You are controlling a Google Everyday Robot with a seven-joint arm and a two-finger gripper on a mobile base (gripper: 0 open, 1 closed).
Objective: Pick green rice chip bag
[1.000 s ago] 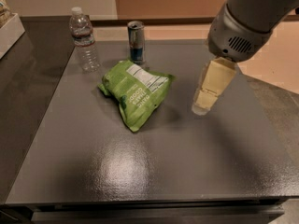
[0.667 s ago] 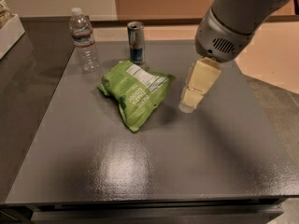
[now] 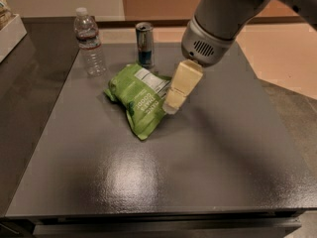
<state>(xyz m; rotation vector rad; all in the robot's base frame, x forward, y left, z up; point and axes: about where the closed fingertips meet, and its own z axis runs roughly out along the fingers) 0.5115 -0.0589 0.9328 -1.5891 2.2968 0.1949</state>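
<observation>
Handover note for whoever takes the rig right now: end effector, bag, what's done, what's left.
The end effector is tilted down at the edge of the green rice chip bag; I cannot tell whether it touches.
The bag lies flat on the table, not lifted, just in front of the can, with the water bottle beside the can.
Done: brought near the bag.
Left: lower to the bag, grasp and lift.
</observation>
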